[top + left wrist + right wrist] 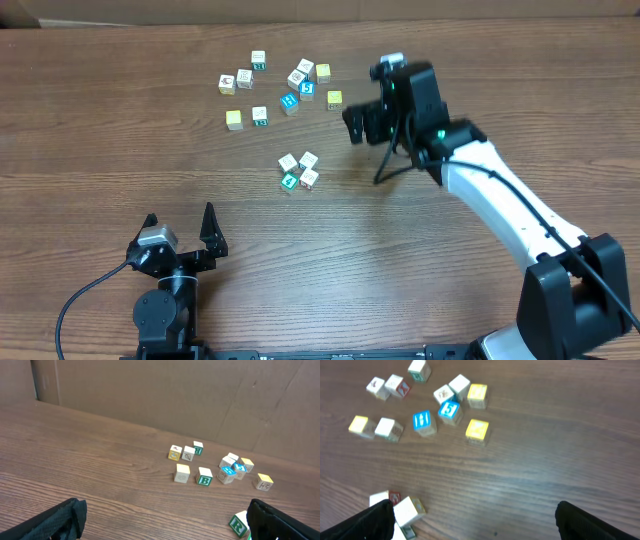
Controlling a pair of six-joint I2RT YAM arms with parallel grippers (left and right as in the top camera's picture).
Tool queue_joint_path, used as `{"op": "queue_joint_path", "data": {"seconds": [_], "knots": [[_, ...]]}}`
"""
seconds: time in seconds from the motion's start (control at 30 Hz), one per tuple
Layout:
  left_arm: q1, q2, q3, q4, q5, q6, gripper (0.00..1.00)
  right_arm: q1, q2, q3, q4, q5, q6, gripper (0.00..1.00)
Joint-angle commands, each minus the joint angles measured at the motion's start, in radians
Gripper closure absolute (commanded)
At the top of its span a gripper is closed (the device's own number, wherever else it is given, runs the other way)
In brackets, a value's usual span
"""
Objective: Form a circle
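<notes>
**Overhead:** The circle (298, 170), four cubes packed tight in a roughly square clump with no clear long axis, is sitting mid-tabletop (120, 150), apart from the loose cubes (280, 85) farther back. The right gripper (360, 120) is hovering with jaws spread and empty. The circle is lying to its left and a little nearer the robot. The left gripper (180, 225), also spread wide and holding nothing, is sitting low by its base, with the circle well ahead and to its right. The right arm is looking the nearer one.

**Left wrist:** Only a green R cube (238, 524) of the circle is peeking in at the lower right, just beside one finger. The loose cubes are lying farther off.

**Right wrist:** The circle is showing at the lower left, cut by the frame, close beside one finger (365, 522), while the gap between the fingers is hanging over bare wood. Any tidying of the ring is probably calling for a leftward shift of this arm first.
</notes>
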Motion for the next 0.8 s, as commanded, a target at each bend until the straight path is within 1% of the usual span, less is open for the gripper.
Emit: {"op": "queue_joint_path", "data": {"seconds": [0.0,0.17,0.3,0.5,0.67,0.77], "knots": [[-0.005,-0.011,-0.003,0.001,0.001,0.023,0.00,-0.004,-0.066,-0.133,0.098,-0.060,-0.018,0.00],[-0.005,-0.011,-0.003,0.001,0.001,0.023,0.00,-0.007,-0.149,-0.351,0.301,-0.064,-0.018,0.00],[-0.005,-0.011,-0.003,0.001,0.001,0.023,0.01,-0.034,-0.216,-0.481,0.378,-0.064,-0.018,0.00],[-0.005,-0.011,-0.003,0.001,0.001,0.023,0.01,-0.109,-0.296,-0.601,0.377,-0.077,-0.017,0.00],[-0.005,-0.011,-0.003,0.001,0.001,0.023,0.00,-0.164,-0.344,-0.616,0.270,-0.079,-0.018,0.00],[-0.005,-0.011,-0.003,0.001,0.001,0.023,0.00,-0.192,-0.362,-0.617,0.248,-0.079,-0.018,0.00]]}}
